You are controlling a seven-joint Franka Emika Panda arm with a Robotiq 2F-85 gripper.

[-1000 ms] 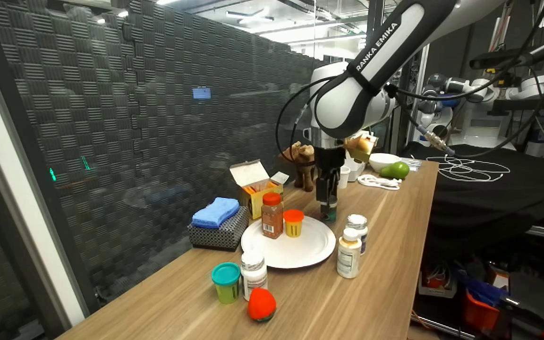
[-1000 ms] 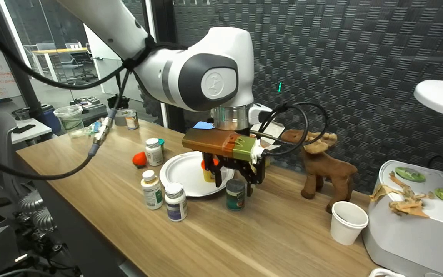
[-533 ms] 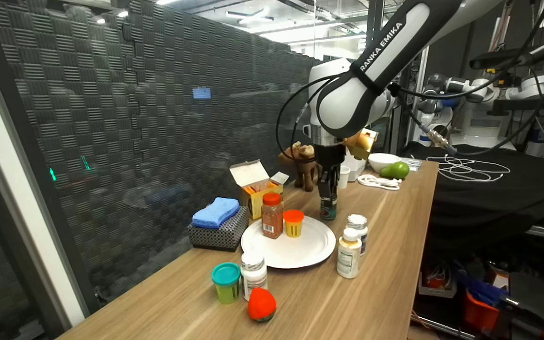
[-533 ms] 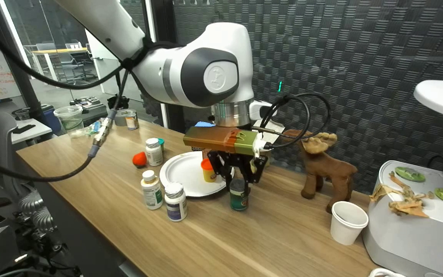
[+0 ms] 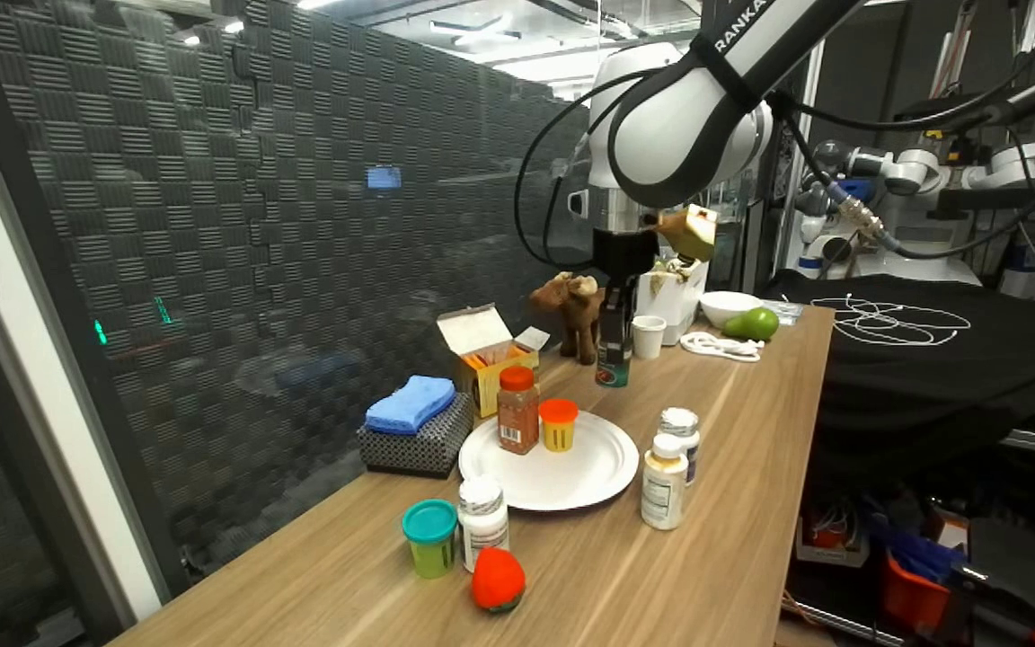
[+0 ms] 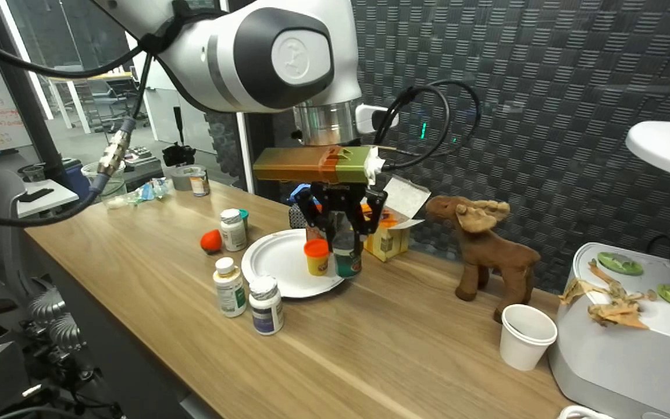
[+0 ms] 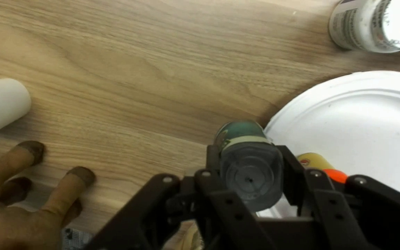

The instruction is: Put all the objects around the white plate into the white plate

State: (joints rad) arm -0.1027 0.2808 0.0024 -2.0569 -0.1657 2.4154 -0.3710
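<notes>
Whereas spread apart around the green jar (image 6: 348, 265) a second ago, now holds it in the gripper (image 7: 249, 155), with jaws clamped on opposite sides of it. Has lifted it upright off the table (image 6: 370, 349) since then, to a spot near the rim of the white plate (image 5: 562, 490); cannot tell whether over that rim or just outside it. Leaves on the white plate, as before, the red-capped bottle (image 5: 517, 418) and, just beside it, the orange-lidded yellow tub (image 5: 559, 433). Likewise leaves unmoved a pair of white bottles (image 5: 664, 490), just beside one side of the plate. Keeps in place, near another side of the plate, the third white bottle (image 5: 484, 530) with the teal-lidded green cup (image 5: 433, 550) and the red ball (image 5: 497, 577) close by it. With the arm (image 6: 224, 70) raised higher, uncovers in an exterior view more of the yellow box (image 6: 392, 241) near the plate.
</notes>
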